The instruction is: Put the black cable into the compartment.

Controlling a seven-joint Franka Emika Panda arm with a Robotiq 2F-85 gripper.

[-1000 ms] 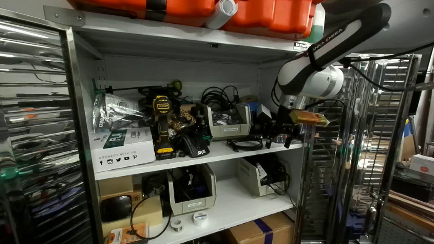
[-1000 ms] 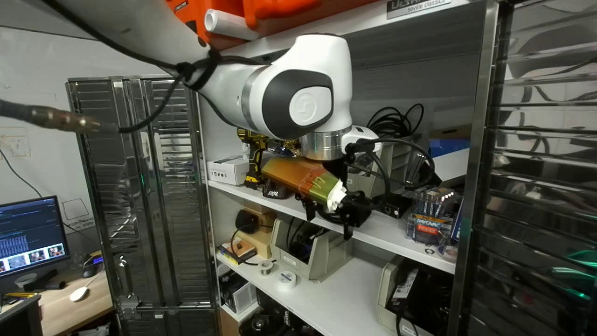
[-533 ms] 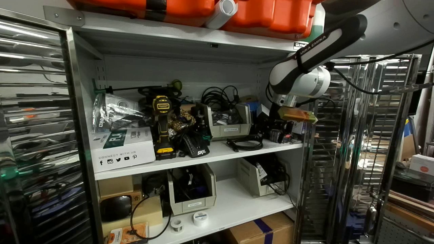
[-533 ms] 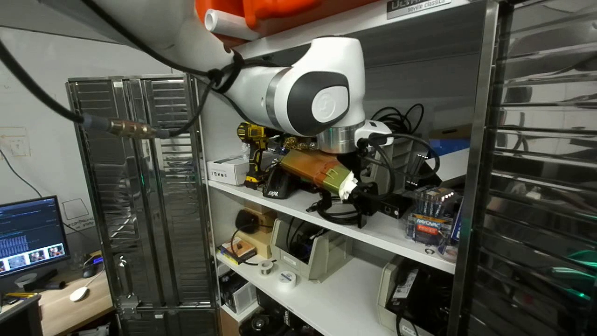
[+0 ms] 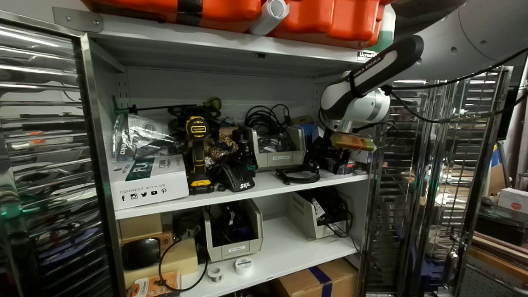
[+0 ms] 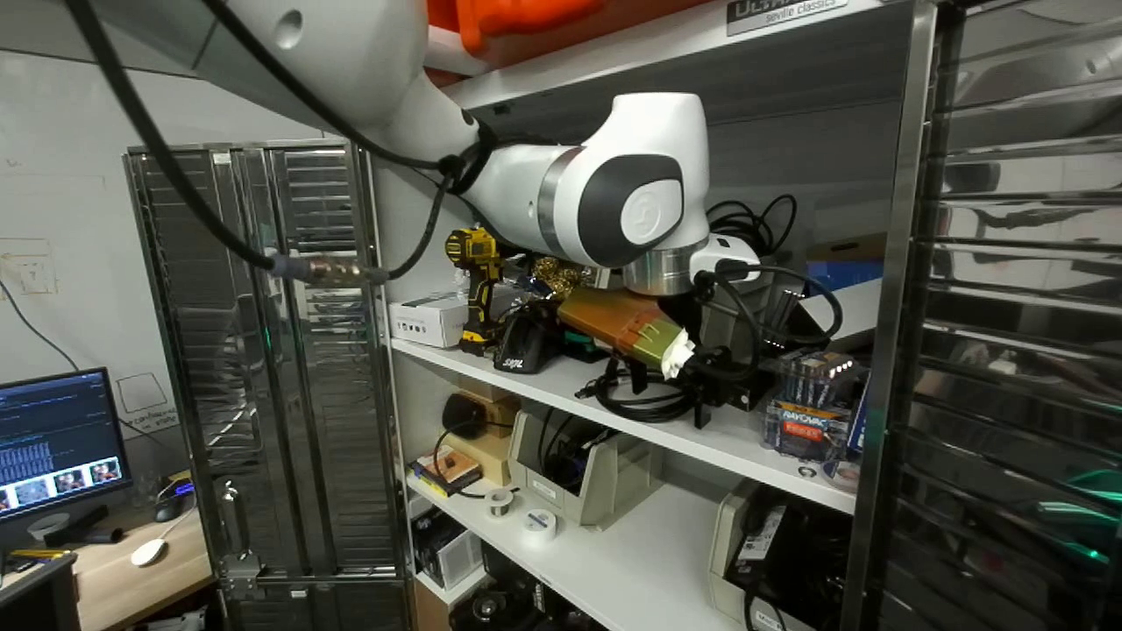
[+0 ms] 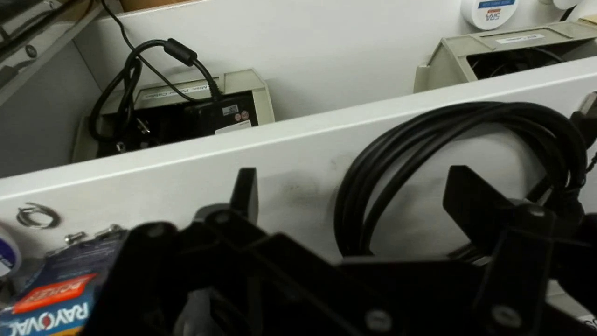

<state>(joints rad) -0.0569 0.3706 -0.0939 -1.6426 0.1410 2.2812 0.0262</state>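
black cable (image 5: pixel 304 180): coiled on the shelf (image 5: pixel 227 88), near its front edge. left to right in an exterior view, you have a white box (image 5: pixel 149 182), a yellow-and-black drill (image 5: pixel 198 153), a grey bin (image 5: pixel 280 159) just behind the cable, then your jaws, spread wide, part of the cable showing between them in the wrist view; contact: you cannot tell.

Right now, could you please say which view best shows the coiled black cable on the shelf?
The wrist view: the coiled black cable is largest, loops distinct, though the tool hides part. Both exterior views show it smaller.
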